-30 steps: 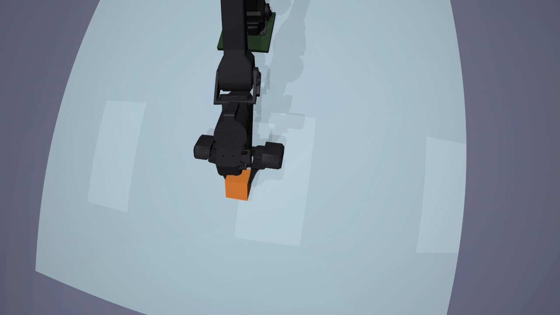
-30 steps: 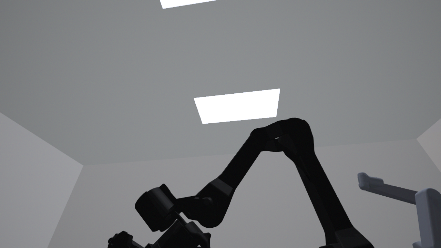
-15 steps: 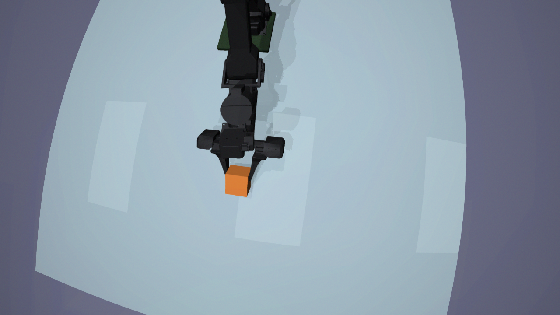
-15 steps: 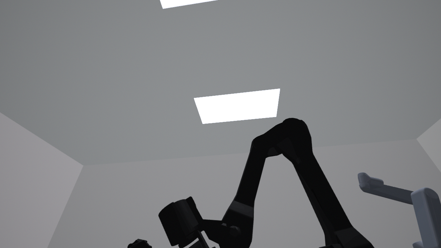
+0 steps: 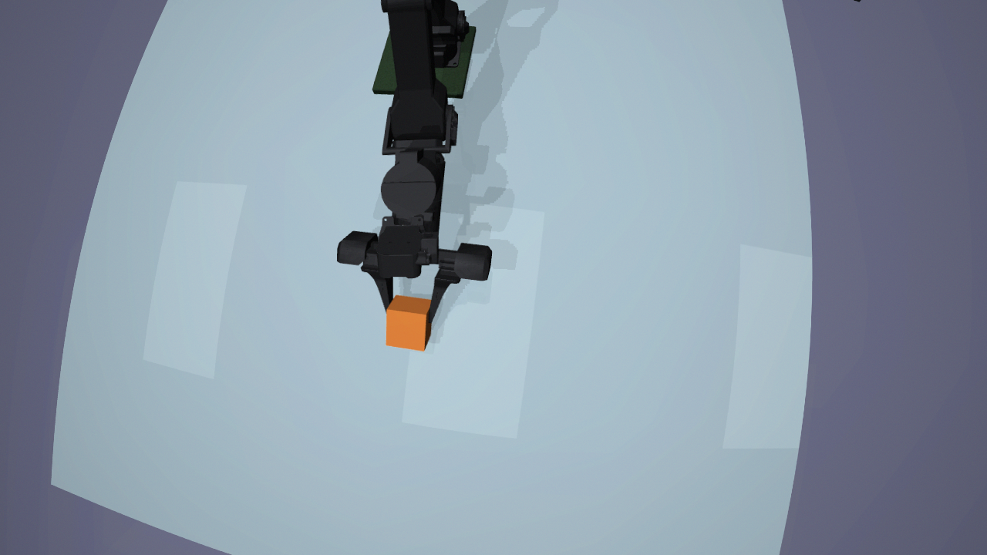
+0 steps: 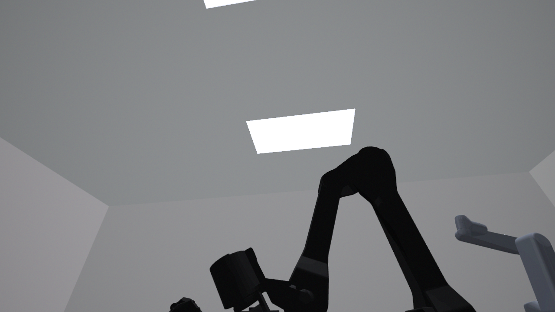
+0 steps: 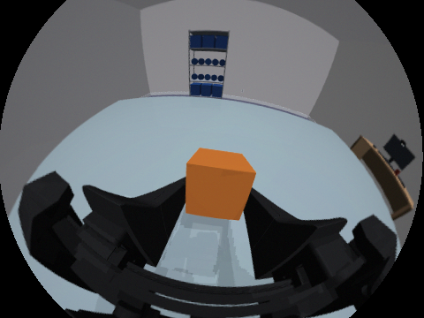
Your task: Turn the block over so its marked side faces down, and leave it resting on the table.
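Observation:
An orange block [image 5: 407,324] [image 7: 218,184] is clamped between the two black fingers of my gripper [image 5: 408,304] [image 7: 217,207], near the middle of the pale blue table [image 5: 621,206]. The fingers press on its left and right sides. The faces that show in the top view and the wrist view are plain orange; no mark shows on them. In the wrist view the gripper points almost level across the table. I cannot tell whether the block touches the table. The exterior view shows only the dark arm [image 6: 349,217] and a grey-blue arm against the ceiling and walls; the block is out of that view.
The arm's base sits on a dark green plate [image 5: 462,62] at the far edge of the table. Lighter rectangles [image 5: 193,276] [image 5: 766,344] show on the table top. A shelf [image 7: 208,65] stands at the far wall and a desk [image 7: 383,173] at the right.

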